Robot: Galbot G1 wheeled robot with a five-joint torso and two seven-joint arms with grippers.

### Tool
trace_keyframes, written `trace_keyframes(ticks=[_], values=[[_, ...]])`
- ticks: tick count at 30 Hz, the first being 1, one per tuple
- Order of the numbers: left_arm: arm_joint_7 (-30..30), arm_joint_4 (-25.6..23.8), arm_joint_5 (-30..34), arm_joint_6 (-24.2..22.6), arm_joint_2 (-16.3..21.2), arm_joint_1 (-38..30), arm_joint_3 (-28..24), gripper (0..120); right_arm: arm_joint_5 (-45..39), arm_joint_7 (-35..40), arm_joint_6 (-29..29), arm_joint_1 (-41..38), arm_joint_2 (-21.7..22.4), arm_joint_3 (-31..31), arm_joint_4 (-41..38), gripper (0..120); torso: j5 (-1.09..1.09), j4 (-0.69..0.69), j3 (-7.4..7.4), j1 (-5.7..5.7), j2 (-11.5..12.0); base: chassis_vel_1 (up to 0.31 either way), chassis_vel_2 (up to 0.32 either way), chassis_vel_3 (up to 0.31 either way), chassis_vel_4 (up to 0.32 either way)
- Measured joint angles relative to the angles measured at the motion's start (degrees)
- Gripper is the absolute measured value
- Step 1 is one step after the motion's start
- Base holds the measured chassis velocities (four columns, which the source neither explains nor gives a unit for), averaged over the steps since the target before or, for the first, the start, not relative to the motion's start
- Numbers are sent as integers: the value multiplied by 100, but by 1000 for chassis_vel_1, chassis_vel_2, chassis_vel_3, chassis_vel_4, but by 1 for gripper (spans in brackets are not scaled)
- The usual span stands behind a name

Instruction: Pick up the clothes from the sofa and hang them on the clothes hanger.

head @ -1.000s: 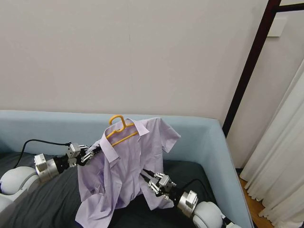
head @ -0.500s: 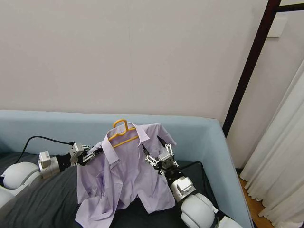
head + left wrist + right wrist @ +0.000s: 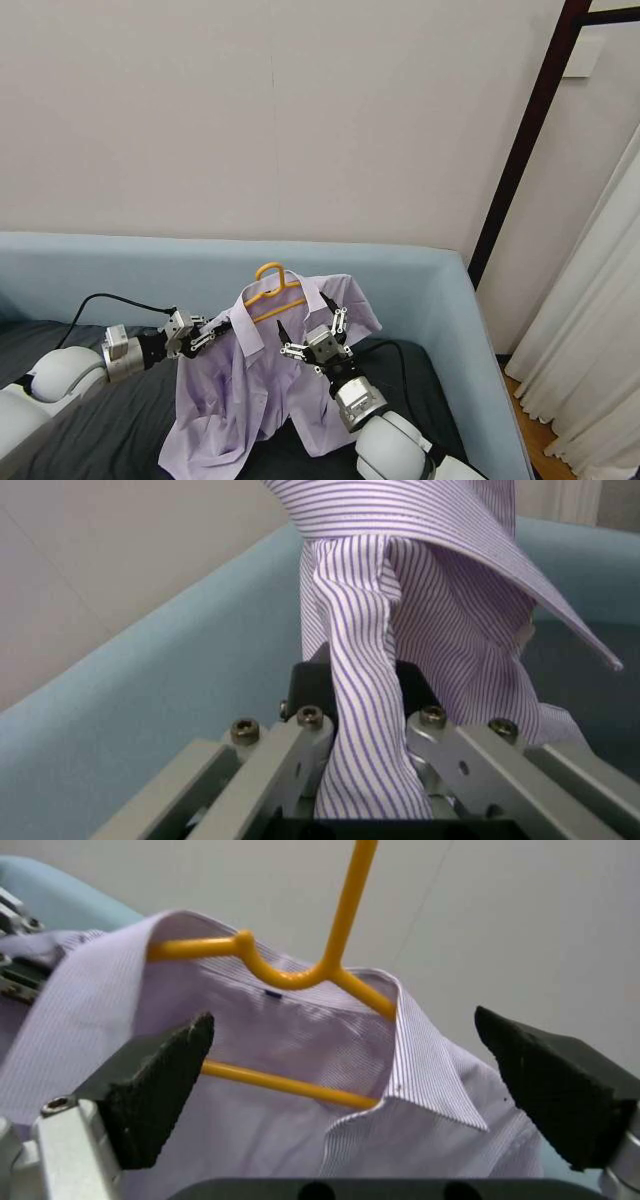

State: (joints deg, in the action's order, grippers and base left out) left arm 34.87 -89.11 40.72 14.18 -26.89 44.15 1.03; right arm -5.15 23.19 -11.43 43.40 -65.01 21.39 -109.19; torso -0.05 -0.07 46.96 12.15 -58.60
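**Item 1, right gripper** [image 3: 312, 345]: spread wide and holding nothing. I see its pads [image 3: 160, 1087] standing clear on either side of the striped shirt [image 3: 260, 390] at the collar.

**Item 2, left gripper** [image 3: 365, 727]: clamped on a fold of the shirt near one shoulder, keeping that side lifted.

**Item 3, yellow hanger** [image 3: 270, 290]: threaded inside the shirt, hook upward. It sits straight ahead of my right gripper and a little above it. The bar runs crosswise to that gripper's line of reach and is tilted, with the low end toward the left gripper. I judge the right arm nearer the hook, so a grasp on the neck falls to it.

**Item 4, shirt:** hanging between the two grippers, hem down at the dark seat cushion [image 3: 80, 430].

**Item 5, surroundings:** pale blue sofa back [image 3: 100, 265] behind, plain wall above, dark post [image 3: 520, 140] and white curtain [image 3: 590, 330] to the right.
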Motion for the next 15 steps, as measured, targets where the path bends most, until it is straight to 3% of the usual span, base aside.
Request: trace_keyframes(ticks=[3, 15], values=[[-8, -4, 9, 3, 19, -28, -21, 6, 129, 78, -55, -59, -67, -6, 138, 91, 0, 0, 0, 0, 0, 0, 0, 0, 0], [-20, 4, 11, 29, 29, -36, -33, 6, 673, 44, -92, -14, -157, -152, 400, 46, 0, 0, 0, 0, 0, 0, 0, 0, 0]])
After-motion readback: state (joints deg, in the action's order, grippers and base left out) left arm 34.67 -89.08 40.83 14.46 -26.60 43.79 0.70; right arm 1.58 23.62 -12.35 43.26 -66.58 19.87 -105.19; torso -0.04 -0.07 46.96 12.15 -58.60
